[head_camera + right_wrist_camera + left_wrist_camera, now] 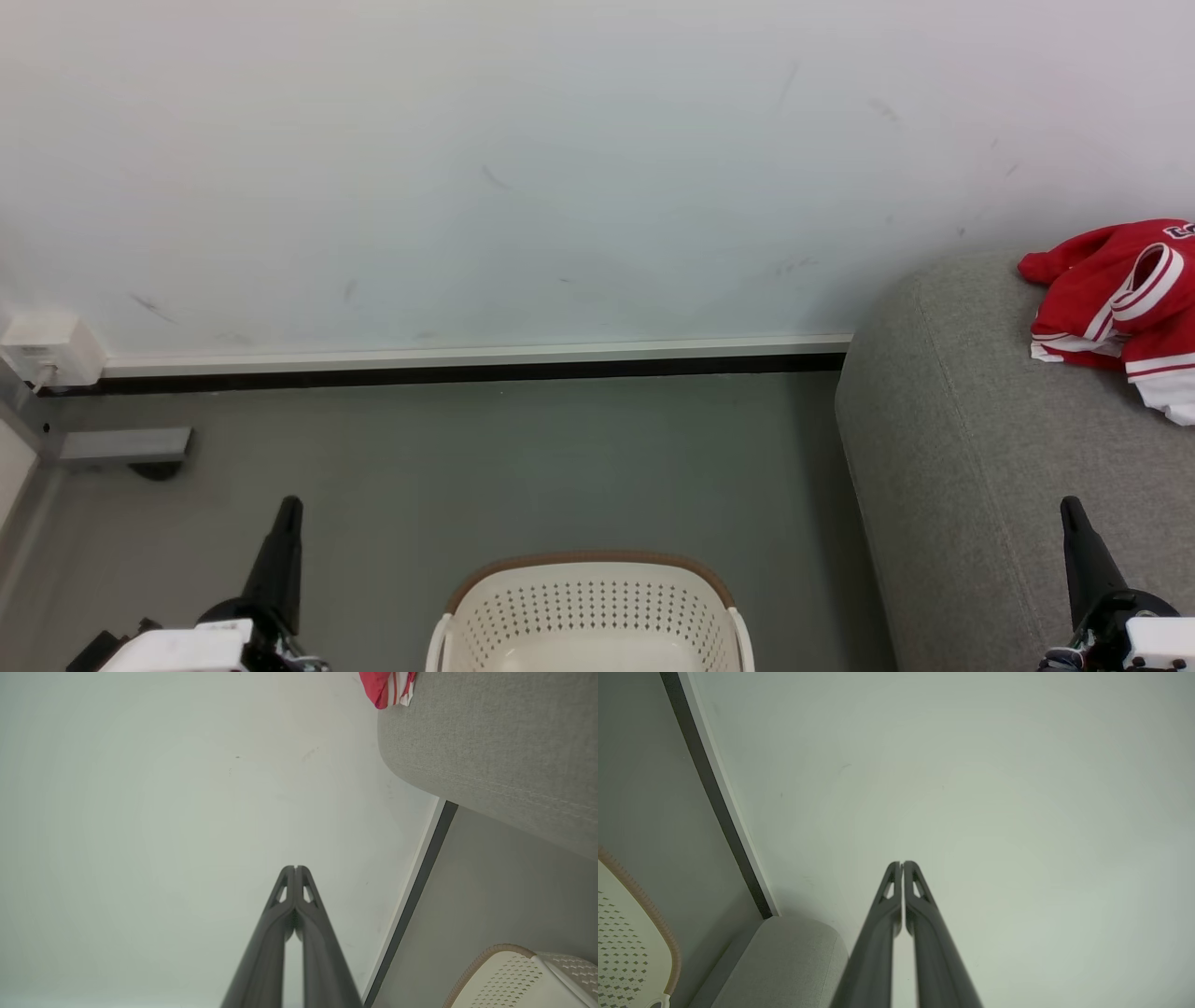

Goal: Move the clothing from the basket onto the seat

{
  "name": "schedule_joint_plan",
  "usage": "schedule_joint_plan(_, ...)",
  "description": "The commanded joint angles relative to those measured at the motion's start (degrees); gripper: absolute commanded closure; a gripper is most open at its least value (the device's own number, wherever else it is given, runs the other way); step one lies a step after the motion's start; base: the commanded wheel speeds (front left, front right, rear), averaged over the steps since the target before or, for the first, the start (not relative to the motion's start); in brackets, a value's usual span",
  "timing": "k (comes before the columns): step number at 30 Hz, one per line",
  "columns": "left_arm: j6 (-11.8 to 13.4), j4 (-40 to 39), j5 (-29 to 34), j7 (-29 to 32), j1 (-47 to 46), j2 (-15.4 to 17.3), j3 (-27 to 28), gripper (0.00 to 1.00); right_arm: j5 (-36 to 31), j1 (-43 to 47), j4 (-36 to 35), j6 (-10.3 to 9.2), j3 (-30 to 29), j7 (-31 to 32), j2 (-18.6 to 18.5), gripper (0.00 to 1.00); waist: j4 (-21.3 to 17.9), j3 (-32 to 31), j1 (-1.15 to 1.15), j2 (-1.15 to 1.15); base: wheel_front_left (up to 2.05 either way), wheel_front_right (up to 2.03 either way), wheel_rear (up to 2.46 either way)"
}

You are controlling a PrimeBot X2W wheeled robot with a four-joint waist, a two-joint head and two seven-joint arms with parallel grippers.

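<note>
You've got red jersey [1116, 308] crumpled on grey sofa [962, 448], well apart from laundry basket [588, 607] on floor [560, 457]. Left gripper [902, 864] fingers pressed together, nothing held. Right gripper [295, 868] same. Both aimed at wall [560, 168].

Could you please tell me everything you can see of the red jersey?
The red jersey is bright red, soft-looking fabric with white striped cuffs and trim, and a trace of lettering at its top. It lies crumpled in a loose heap, one banded opening gaping, on top of the grey sofa near its rounded end. The head view's right edge cuts it off, so its full extent cannot be told. The visible part touches only the sofa.
</note>
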Motion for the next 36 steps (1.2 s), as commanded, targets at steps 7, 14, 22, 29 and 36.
schedule_joint_plan(7, -0.31, -0.24, -0.81, 0.21, -0.41, 0.12, 0.11, 1.0, 0.14, -0.72, -0.29, -0.12, -0.22, 0.13, 0.02, 1.0, 0.0, 0.0, 0.0, 0.0, 0.0, 0.0, 0.0)
schedule_joint_plan(14, -0.31, -0.25, -0.81, 0.21, -0.41, 0.12, 0.11, 1.0, 0.14, -0.72, -0.29, -0.13, -0.22, 0.13, 0.02, 1.0, 0.0, 0.0, 0.0, 0.0, 0.0, 0.0, 0.0)
schedule_joint_plan(22, -0.31, -0.25, -0.81, 0.21, -0.41, 0.12, 0.11, 1.0, 0.14, -0.72, -0.29, -0.12, -0.22, 0.13, 0.02, 1.0, 0.0, 0.0, 0.0, 0.0, 0.0, 0.0, 0.0)
schedule_joint_plan(29, -0.31, -0.25, -0.81, 0.21, -0.41, 0.12, 0.11, 1.0, 0.14, -0.72, -0.29, -0.12, -0.22, 0.13, 0.02, 1.0, 0.0, 0.0, 0.0, 0.0, 0.0, 0.0, 0.0)
schedule_joint_plan(36, -0.31, -0.25, -0.81, 0.2, -0.41, 0.12, 0.11, 1.0, 0.15, -0.72, -0.29, -0.12, -0.22, 0.13, 0.02, 1.0, 0.0, 0.0, 0.0, 0.0, 0.0, 0.0, 0.0)
